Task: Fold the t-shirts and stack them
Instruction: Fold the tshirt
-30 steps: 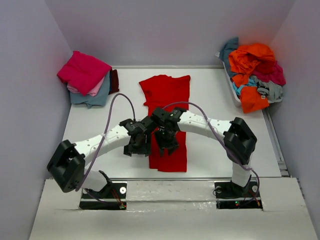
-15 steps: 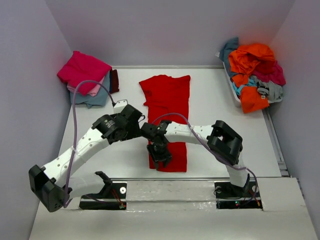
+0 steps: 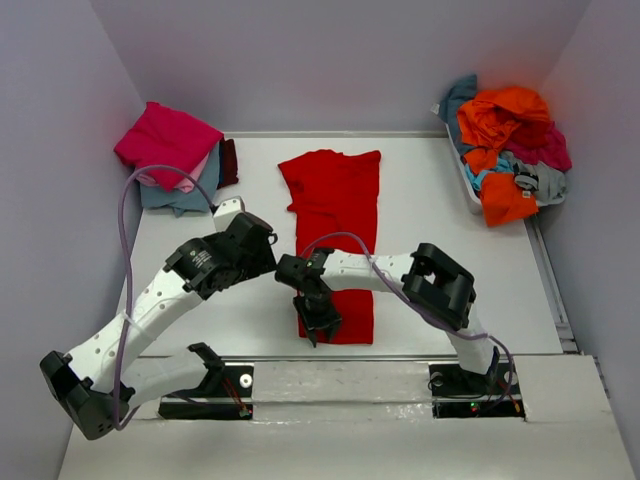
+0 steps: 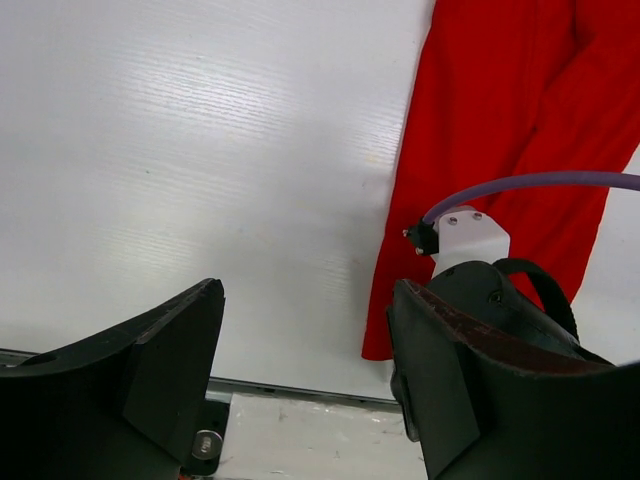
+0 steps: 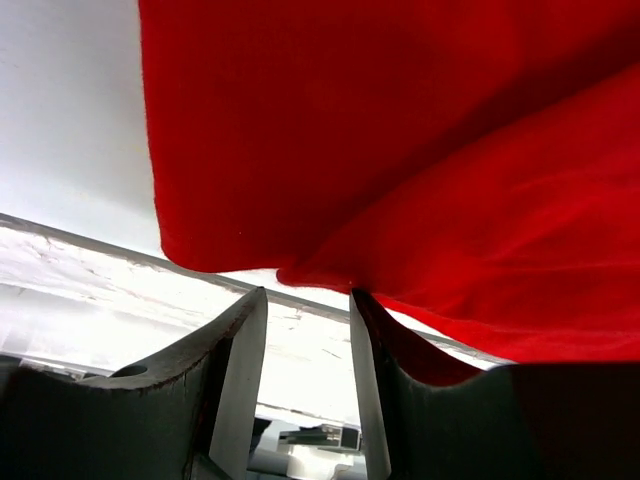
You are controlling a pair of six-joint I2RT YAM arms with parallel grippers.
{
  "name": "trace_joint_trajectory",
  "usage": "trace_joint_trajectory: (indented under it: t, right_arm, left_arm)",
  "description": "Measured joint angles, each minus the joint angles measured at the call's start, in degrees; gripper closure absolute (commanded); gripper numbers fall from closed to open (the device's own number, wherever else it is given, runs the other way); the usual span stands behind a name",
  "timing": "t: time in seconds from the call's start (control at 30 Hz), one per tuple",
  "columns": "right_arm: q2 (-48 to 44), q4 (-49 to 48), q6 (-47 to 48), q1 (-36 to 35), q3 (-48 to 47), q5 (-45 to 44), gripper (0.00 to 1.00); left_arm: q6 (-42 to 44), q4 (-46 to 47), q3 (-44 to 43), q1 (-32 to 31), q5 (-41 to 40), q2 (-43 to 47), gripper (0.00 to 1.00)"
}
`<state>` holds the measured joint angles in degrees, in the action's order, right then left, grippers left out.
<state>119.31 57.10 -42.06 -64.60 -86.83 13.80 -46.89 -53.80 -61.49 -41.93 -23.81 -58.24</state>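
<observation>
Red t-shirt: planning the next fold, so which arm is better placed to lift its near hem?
Right, probably. The right gripper sits at the near hem of the red t-shirt, jaws apart at the cloth edge. The left gripper hangs open over bare table beside it.

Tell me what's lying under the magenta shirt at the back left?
A pale pink shirt, a grey-blue shirt and a maroon edge peek out; anything deeper is covered.

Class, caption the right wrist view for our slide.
Right gripper poised, jaws apart, at the near hem of the red shirt.
</observation>
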Motion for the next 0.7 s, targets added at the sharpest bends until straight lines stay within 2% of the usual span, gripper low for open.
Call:
trace_joint_trajectory:
  t: [0.13, 0.27, 0.7]
  right_arm:
    - [0.11, 1.01, -0.37, 0.00, -1.62, -1.25, 0.68]
    - [0.11, 1.55, -0.37, 0.00, -3.15, -1.79, 0.74]
    - [0.17, 2.78, -0.35, 0.00, -3.76, -2.43, 0.75]
  left_arm:
    - [-0.15, 0.02, 0.00, 0.00, -0.26, 0.90, 0.20]
    - [-0.15, 0.00, 0.00, 0.00, -0.26, 1.27, 0.20]
    - [-0.15, 0.42, 0.98, 0.00, -0.20, 1.20, 0.20]
